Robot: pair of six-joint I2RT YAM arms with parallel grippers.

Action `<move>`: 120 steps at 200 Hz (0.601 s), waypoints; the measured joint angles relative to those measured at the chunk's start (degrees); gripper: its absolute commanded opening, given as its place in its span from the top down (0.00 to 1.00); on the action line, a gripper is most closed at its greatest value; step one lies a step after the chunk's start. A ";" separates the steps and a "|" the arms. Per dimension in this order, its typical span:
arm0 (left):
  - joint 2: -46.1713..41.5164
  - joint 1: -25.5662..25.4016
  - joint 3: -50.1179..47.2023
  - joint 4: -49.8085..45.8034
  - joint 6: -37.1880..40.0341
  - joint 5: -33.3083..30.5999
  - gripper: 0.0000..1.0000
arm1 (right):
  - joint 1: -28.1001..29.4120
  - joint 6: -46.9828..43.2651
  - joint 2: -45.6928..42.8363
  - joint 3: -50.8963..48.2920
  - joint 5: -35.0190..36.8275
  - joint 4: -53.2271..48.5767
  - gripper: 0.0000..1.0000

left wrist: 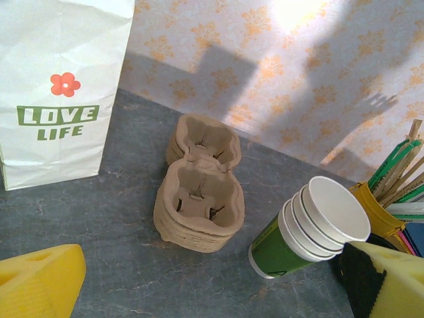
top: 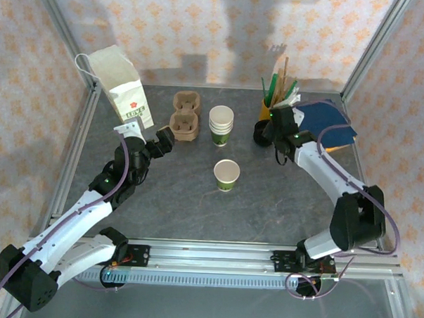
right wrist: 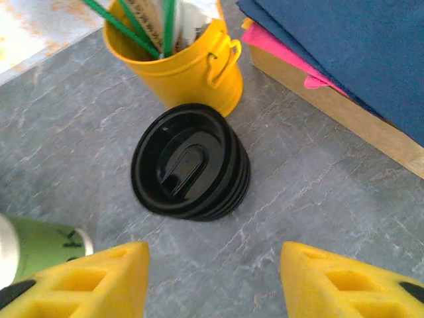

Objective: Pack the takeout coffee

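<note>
1. Grey tabletop point(top: 195, 214), floral walls: the single coffee cup point(top: 227, 175) stands at centre, lidless, apart from everything.
2. Looks light, thin-walled, crushable, so I'd grip gently around the side, under the rim.
3. Right tool point(right wrist: 212, 278) gapes empty above the black lids point(right wrist: 189, 162); left tool point(left wrist: 215, 285) spread wide, empty.
4. Paper bag point(left wrist: 56, 93) reads "LOVE LIFE" under a red flower.

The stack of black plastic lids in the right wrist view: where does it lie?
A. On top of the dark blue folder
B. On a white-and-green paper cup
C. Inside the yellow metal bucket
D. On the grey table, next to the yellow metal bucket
D: the stack of black plastic lids rests directly on the grey table, close beside the base of the yellow metal bucket.
</note>
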 measured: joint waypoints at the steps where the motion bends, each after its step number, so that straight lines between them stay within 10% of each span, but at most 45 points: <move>1: 0.00 0.00 0.00 0.00 0.00 0.00 0.01 | -0.17 -0.02 0.20 0.02 -0.11 0.09 0.45; 120: -0.87 0.00 0.00 -0.13 -0.07 0.00 0.01 | -3.23 1.11 14.12 7.28 -6.91 3.43 0.53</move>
